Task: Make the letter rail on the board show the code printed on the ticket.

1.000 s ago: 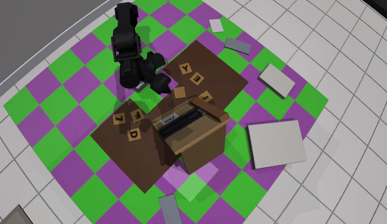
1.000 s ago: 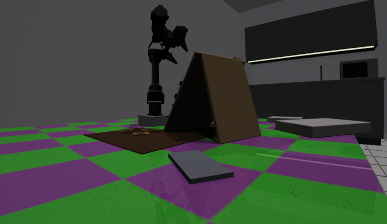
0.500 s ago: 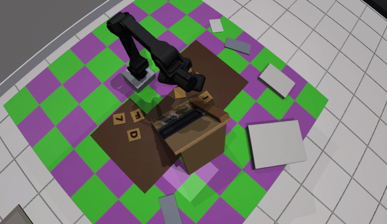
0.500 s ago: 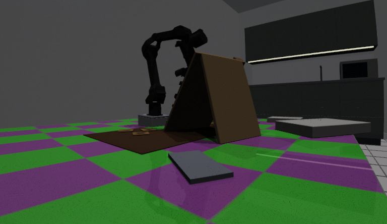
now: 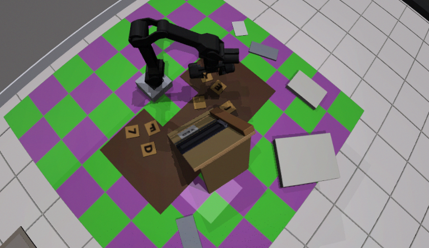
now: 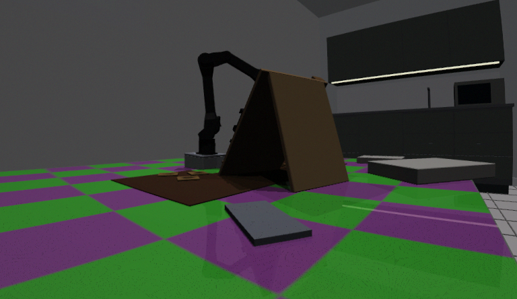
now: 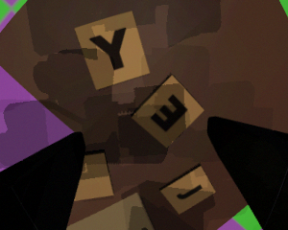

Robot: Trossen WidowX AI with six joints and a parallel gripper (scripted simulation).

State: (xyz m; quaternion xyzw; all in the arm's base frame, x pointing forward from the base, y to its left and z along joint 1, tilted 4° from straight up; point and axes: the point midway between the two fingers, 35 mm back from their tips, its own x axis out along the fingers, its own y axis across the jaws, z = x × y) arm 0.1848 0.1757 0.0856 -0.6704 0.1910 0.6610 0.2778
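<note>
My gripper [image 5: 211, 71] [image 7: 147, 132] is open and empty, above the Y tile [image 5: 206, 77] [image 7: 112, 50] and the E tile [image 5: 218, 87] [image 7: 168, 111], which lie flat on a brown mat. In the wrist view the E tile shows between and beyond the fingertips. A tile with an unclear mark [image 5: 199, 102] [image 7: 98, 182] and the J tile [image 5: 228, 106] [image 7: 188, 189] lie nearer the board [image 5: 218, 147] [image 6: 308, 128]. The 7 tile [image 5: 132, 131], F tile [image 5: 152, 127] and D tile [image 5: 148, 148] lie left of it. The ticket [image 5: 187, 132] reads YED. The dark rail [image 5: 202, 137] shows no tile.
A brown bar [image 5: 232, 122] crosses the board's right end. The brown mat [image 5: 142, 182] [image 6: 190, 192] reaches under the board. White slabs [image 5: 306, 160] [image 5: 306, 89], a small white card [image 5: 239, 28] and grey slabs [image 5: 263, 51] [image 5: 189, 231] lie around the edges.
</note>
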